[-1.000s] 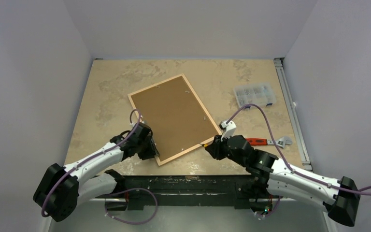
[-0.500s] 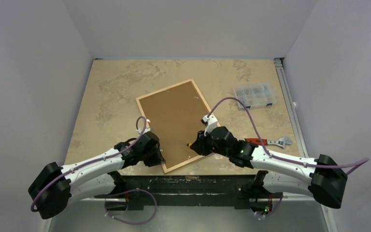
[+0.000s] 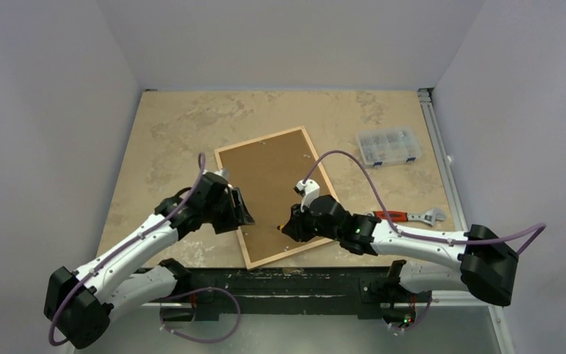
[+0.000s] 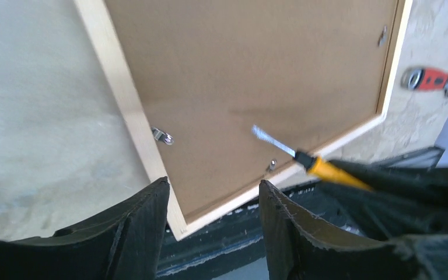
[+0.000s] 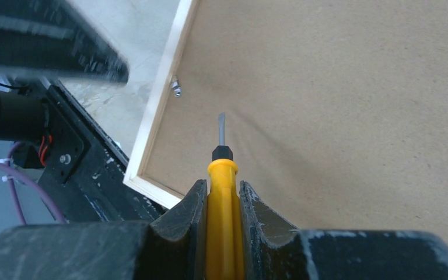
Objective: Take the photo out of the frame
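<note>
The frame (image 3: 261, 141), thin light-wood rails, lies face down on the table with its brown backing board (image 3: 273, 177) up. The photo is hidden under the board. My left gripper (image 3: 241, 210) is open above the frame's left rail; in the left wrist view (image 4: 213, 198) the frame's near corner (image 4: 178, 224) shows between the fingers. My right gripper (image 3: 289, 227) is shut on a yellow-handled screwdriver (image 5: 221, 204), whose blade (image 5: 221, 127) hovers over the board near the near-left corner. Small metal tabs (image 4: 161, 135) (image 5: 177, 87) sit along the rails.
A clear plastic parts box (image 3: 388, 144) stands at the back right. A red-handled adjustable wrench (image 3: 409, 217) lies right of the frame. The table's black front edge (image 3: 287, 276) runs just below the frame's near corner. A metal rail (image 3: 442, 169) lines the right side.
The frame has turned and slid to the right. My right gripper has moved left with the screwdriver, from beside the frame to over the board. My left gripper has lifted off the near corner.
</note>
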`<state>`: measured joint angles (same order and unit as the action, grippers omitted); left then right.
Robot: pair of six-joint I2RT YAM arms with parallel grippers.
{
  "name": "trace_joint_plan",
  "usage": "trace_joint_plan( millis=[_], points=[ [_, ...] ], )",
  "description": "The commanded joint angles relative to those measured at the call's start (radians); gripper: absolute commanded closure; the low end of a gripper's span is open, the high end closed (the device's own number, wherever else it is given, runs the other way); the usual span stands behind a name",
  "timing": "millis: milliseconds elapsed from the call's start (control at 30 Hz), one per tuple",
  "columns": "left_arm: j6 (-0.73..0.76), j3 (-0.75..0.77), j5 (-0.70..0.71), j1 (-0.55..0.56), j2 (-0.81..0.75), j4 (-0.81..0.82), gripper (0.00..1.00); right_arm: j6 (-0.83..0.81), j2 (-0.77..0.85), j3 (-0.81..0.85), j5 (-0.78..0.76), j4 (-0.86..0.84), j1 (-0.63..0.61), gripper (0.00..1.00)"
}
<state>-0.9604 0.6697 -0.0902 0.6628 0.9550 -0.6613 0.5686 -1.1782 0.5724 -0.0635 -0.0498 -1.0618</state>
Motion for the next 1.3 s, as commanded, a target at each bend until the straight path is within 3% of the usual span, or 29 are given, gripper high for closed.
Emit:
trace_joint_plan(
  millis=[0, 100, 200, 500, 767, 933, 1267],
  points=[
    [0.17, 0.072, -0.169, -0.19, 0.064, -0.025, 0.44, 0.005, -0.019, 0.075, -0.042, -0.031, -0.049, 1.0],
    [0.228, 0.145, -0.227, -0.256, 0.173, -0.027, 0.45, -0.001, -0.049, 0.104, -0.064, -0.014, -0.081, 1.0],
    [0.266, 0.216, -0.175, -0.292, 0.27, -0.049, 0.46, -0.001, -0.078, 0.138, -0.089, 0.001, -0.111, 1.0],
    [0.267, 0.318, -0.209, -0.357, 0.534, -0.022, 0.55, -0.002, -0.183, 0.229, -0.128, 0.034, -0.174, 1.0],
    [0.292, 0.279, -0.047, -0.356, 0.487, -0.041, 0.49, -0.025, -0.213, 0.255, -0.154, 0.036, -0.208, 1.0],
    [0.235, 0.211, -0.033, -0.355, 0.475, 0.02, 0.5, -0.04, -0.245, 0.258, -0.178, 0.02, -0.211, 1.0],
    [0.224, 0.167, -0.027, -0.349, 0.497, 0.087, 0.66, -0.061, -0.286, 0.274, -0.164, -0.016, -0.213, 1.0]
  ],
)
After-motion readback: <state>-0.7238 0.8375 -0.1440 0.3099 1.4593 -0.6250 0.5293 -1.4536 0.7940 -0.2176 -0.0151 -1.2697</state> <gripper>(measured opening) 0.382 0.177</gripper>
